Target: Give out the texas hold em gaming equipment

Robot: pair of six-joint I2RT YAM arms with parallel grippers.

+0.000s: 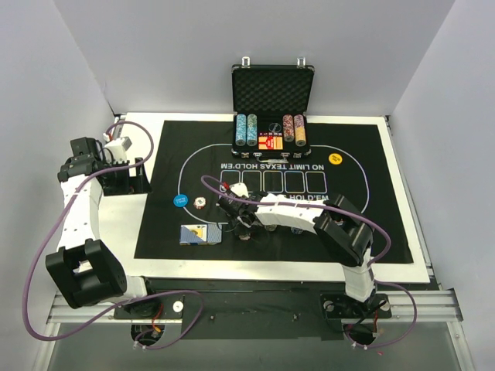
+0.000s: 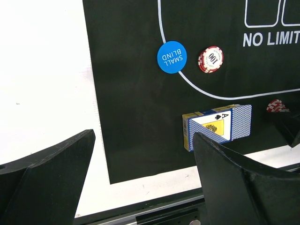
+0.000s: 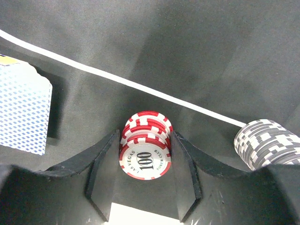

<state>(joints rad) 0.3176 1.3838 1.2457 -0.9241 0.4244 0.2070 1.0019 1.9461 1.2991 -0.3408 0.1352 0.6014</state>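
While on mat (image 3: 197, 51), red chip stack (image 3: 145, 147) gripped between right fingers (image 3: 105, 164).

Red chips (image 3: 145, 152) in a skewed stack — between blue-backed cards (image 3: 23, 112) and grey chips (image 3: 266, 143).

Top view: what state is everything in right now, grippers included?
case: open, lid upright.
left gripper: open, empty.
red chip stack: upright on mat, gripped.
right gripper: shut on red chip stack.
grey chip stack: standing free on mat.
card pack: lying flat on mat.
small blind button: flat, label up.
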